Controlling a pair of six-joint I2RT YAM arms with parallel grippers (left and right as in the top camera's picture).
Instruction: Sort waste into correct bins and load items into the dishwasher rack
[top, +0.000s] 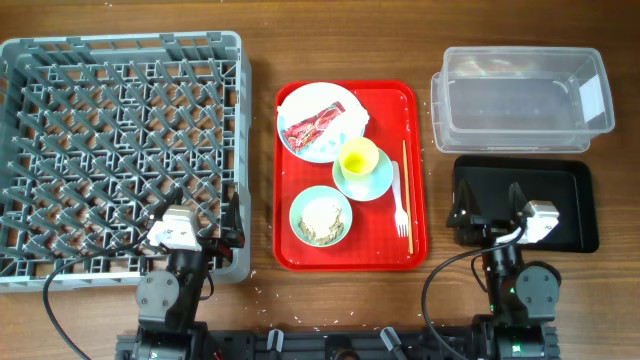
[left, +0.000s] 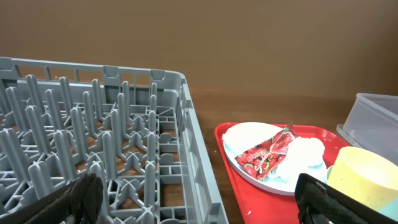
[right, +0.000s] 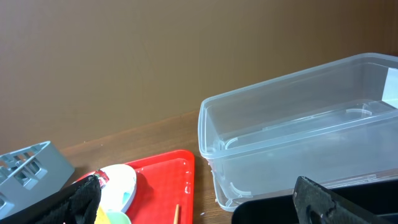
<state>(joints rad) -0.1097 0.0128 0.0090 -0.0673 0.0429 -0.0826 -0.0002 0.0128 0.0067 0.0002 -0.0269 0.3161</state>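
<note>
Left fingers (left: 78, 200) spread, empty; dishwasher rack (left: 124, 137) directly ahead, snack wrapper (left: 266, 151) on plate (left: 249, 134) ahead-right. Right fingers (right: 339, 202) spread, empty; clear tub (right: 298, 130) ahead, black tray (top: 570, 190) beneath. Spread stance likely pre-grasp readiness; nothing sorted yet.

Arms (top: 160, 295) black; white wrist housings (top: 178, 228); looping black cables (top: 428, 285).

Nothing can be read. The snack wrapper (top: 312, 125), far on the middle tray (top: 384, 252), carries pale marks, perhaps lettering, too small to read.
</note>
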